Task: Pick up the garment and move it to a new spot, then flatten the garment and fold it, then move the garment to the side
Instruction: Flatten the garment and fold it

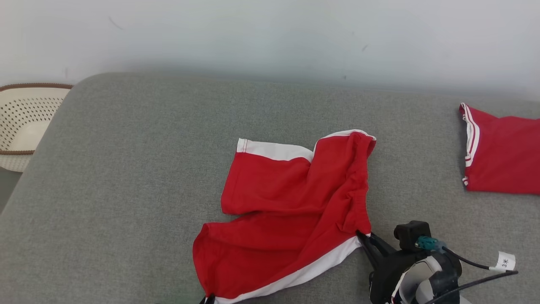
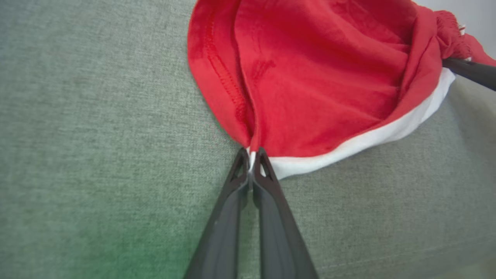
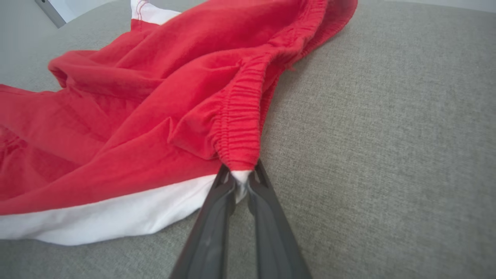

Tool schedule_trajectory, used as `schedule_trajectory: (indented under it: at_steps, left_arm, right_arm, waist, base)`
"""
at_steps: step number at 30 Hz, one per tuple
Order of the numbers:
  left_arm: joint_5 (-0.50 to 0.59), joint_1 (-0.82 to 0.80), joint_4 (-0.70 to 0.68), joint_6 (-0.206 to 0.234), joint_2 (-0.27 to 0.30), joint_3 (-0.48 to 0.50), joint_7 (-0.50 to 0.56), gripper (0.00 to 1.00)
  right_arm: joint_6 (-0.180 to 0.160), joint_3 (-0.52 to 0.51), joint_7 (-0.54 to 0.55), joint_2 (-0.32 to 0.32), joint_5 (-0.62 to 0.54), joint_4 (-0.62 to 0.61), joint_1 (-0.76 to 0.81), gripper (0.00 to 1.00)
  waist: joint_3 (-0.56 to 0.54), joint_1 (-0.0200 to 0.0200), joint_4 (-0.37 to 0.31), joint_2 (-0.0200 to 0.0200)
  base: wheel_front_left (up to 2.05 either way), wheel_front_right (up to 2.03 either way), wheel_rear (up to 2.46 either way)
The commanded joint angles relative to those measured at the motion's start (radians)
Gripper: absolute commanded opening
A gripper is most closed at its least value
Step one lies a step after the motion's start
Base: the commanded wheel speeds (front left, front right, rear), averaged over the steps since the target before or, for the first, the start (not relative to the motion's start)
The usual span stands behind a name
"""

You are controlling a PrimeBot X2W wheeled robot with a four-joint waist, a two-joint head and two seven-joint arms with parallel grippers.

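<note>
At the table's front edge, closest to the robot, both grippers are clamped on cloth. The left gripper (image 2: 252, 155) has its fingers closed to a sliver on the corner where a red hem meets the white band (image 2: 368, 139). The right gripper (image 3: 241, 175), further along the front edge toward the table's right end, is closed almost as far on the end of the gathered waistband (image 3: 240, 128).

Both holds look shallow, with only a tip of fabric between the pads. A sharp tug or an uneven lift could pull one corner free, and the garment (image 1: 291, 211) would swing from the other hand and bunch worse.

The garment lies on the grey table (image 1: 126, 169), from the front edge toward the middle. It is twisted, with the two legs side by side, both pointing left. Dragging it flat over the rough covering may lock that twist in rather than open it, so it probably needs lifting clear first.

At the table's right end a folded red piece (image 1: 502, 156) rests. A wide sweep that way could snag or muddle the two. Off the table's left end stands a pale perforated basket (image 1: 25, 122), well apart and unlikely to interfere. Behind the table rises a plain wall (image 1: 270, 33).
</note>
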Motion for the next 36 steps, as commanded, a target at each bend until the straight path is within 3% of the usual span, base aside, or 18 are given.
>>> schedule_trajectory:
  at_steps: [1, 12, 16, 20, 23, 26, 28, 34, 36]
  left_arm:
    - [0.001, 0.003, 0.005, -0.002, 0.000, -0.003, 0.002, 0.00]
    - [0.024, 0.119, -0.142, 0.028, 0.041, 0.030, 0.001, 0.00]
    - [0.014, 0.146, -0.244, 0.045, 0.075, 0.054, 0.003, 0.00]
    - [0.016, 0.135, -0.391, 0.066, 0.126, 0.083, 0.047, 0.00]
    - [0.017, 0.089, -0.470, 0.063, 0.155, 0.094, 0.090, 0.00]
    - [0.020, 0.019, -0.514, 0.052, 0.189, 0.102, 0.142, 0.00]
    - [0.008, -0.053, -0.530, 0.036, 0.201, 0.109, 0.173, 0.00]
    - [0.017, -0.358, -0.500, -0.004, 0.268, 0.095, 0.277, 0.00]
    - [-0.001, -0.418, -0.484, -0.009, 0.267, 0.092, 0.287, 0.00]
  right_arm:
    - [0.001, 0.007, -0.010, -0.006, 0.012, -0.001, -0.003, 0.00]
    - [0.001, -0.007, -0.074, -0.037, 0.108, -0.115, 0.132, 0.00]
    - [0.001, -0.035, -0.053, -0.067, 0.114, -0.236, 0.192, 0.00]
    - [0.001, -0.091, 0.035, -0.108, 0.089, -0.422, 0.246, 0.00]
    - [0.001, -0.144, 0.090, -0.097, 0.103, -0.526, 0.254, 0.00]
    - [0.001, -0.180, 0.149, -0.097, 0.060, -0.586, 0.200, 0.00]
    - [0.001, -0.212, 0.181, -0.065, 0.042, -0.598, 0.155, 0.00]
    - [0.001, -0.282, 0.281, 0.041, 0.043, -0.510, -0.101, 0.00]
    - [0.001, -0.287, 0.298, 0.052, 0.047, -0.483, -0.155, 0.00]
  waist:
    - [-0.007, -0.0001, 0.002, -0.0001]
    - [-0.097, -0.0001, -0.014, -0.0001]
    - [-0.107, -0.0001, -0.032, -0.0001]
    - [-0.102, -0.0001, -0.065, -0.0001]
    - [-0.093, -0.0001, -0.086, -0.0001]
    - [-0.069, -0.0001, -0.107, -0.0001]
    - [-0.045, -0.0001, -0.120, -0.0001]
    - [0.072, -0.0001, -0.156, -0.0001]
    - [0.094, -0.0001, -0.158, -0.0001]
  base:
    - [0.00, 0.00, 0.00]
    - [0.00, 0.00, 0.00]
    - [0.00, 0.00, 0.00]
    - [0.00, 0.00, 0.00]
    - [0.00, 0.00, 0.00]
    - [0.00, 0.00, 0.00]
    - [0.00, 0.00, 0.00]
    - [0.00, 0.00, 0.00]
    - [0.00, 0.00, 0.00]
